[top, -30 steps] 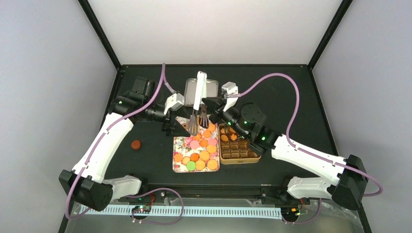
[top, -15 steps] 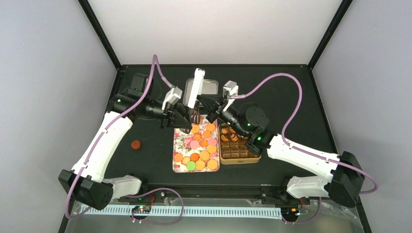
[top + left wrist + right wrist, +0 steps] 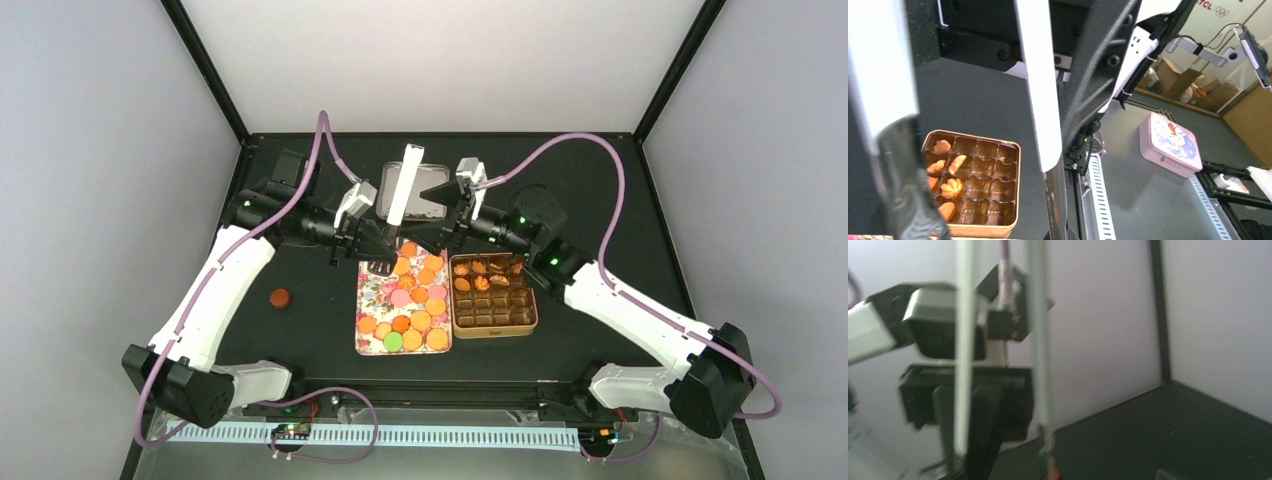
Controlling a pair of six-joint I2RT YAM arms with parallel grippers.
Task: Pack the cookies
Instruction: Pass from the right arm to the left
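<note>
- Currently clamped in left gripper (image 3: 383,250): white-handled metal tongs (image 3: 404,185), left of compartmented golden tin (image 3: 495,333).
- Fingers of right gripper (image 3: 432,215): cannot tell.
- Lower onto small round orange cookies (image 3: 410,310) left of tin; squeeze gently.

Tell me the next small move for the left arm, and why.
Probably lower the tongs, which the left gripper seems to hold, onto one of the cookies on the floral tray just beneath. Nothing shows between their tips in the left wrist view, and most compartments of the tin are empty.
</note>
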